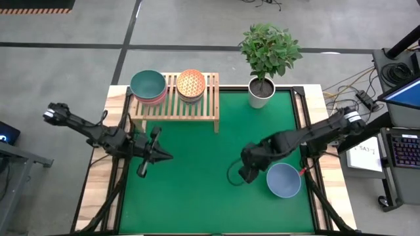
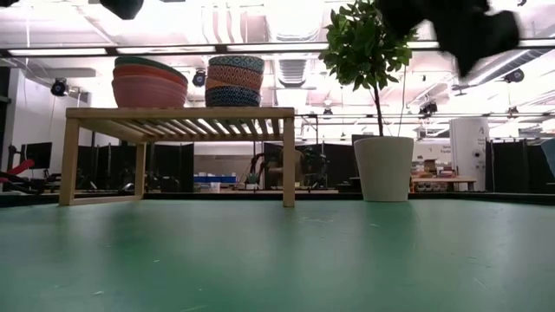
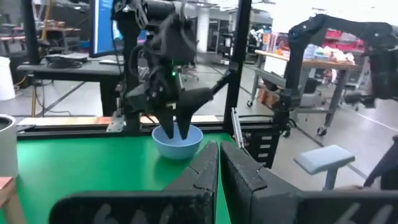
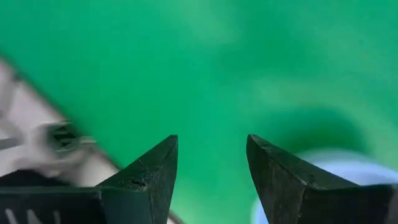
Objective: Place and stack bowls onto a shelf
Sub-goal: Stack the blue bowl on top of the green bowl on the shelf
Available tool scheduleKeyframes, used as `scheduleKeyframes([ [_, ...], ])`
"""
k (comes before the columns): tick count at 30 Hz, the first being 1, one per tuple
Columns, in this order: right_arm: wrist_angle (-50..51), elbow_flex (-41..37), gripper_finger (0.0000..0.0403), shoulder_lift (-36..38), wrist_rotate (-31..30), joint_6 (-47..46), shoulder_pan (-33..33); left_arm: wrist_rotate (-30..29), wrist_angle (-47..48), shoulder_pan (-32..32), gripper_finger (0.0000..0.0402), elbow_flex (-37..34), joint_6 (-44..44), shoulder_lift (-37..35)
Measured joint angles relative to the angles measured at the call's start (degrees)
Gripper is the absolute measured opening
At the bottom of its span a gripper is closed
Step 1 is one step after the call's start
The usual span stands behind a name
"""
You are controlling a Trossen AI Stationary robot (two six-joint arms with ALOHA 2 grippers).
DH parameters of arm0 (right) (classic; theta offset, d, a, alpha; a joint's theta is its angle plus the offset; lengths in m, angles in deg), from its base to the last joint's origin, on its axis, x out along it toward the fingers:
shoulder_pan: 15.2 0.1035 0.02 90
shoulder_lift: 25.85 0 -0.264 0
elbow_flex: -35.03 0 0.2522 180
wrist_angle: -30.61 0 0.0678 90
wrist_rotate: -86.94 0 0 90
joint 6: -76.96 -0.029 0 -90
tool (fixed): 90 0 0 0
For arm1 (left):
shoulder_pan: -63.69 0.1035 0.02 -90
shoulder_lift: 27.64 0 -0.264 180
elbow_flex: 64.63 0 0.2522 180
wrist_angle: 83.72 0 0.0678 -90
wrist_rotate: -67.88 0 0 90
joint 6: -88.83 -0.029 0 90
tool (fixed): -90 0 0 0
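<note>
A slate-blue bowl [image 1: 283,180] sits near the bench's [image 1: 197,196] front right corner, the right tool [image 1: 244,174] just beside it with its fingers parted, holding nothing. At the left edge, the left tool [image 1: 157,156] is closed and empty. Two bowl stacks [image 1: 169,86] top the wooden shelf [image 1: 174,108] at the far left corner.

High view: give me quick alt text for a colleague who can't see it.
The right gripper, fingers open, hovers over the green table beside a lone slate-blue bowl. The left gripper, fingers shut, waits in front of the wooden shelf, which carries two bowl stacks: a teal-topped stack and an orange-patterned-topped stack. A potted plant stands beside the shelf.
</note>
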Motion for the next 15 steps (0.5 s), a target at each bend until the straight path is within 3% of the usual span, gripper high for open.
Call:
scheduleKeyframes([
  [5,12.08,-0.04,0.018,-5.2,-0.87,-9.26,4.88,-0.09,-0.36,-0.99,0.0,-0.02,-1.31,1.42],
  [15,15.71,-0.04,0.018,-14.45,-0.53,-11.46,8.29,-0.09,-0.5,-1.02,0.0,1.81,-3.61,1.2],
])
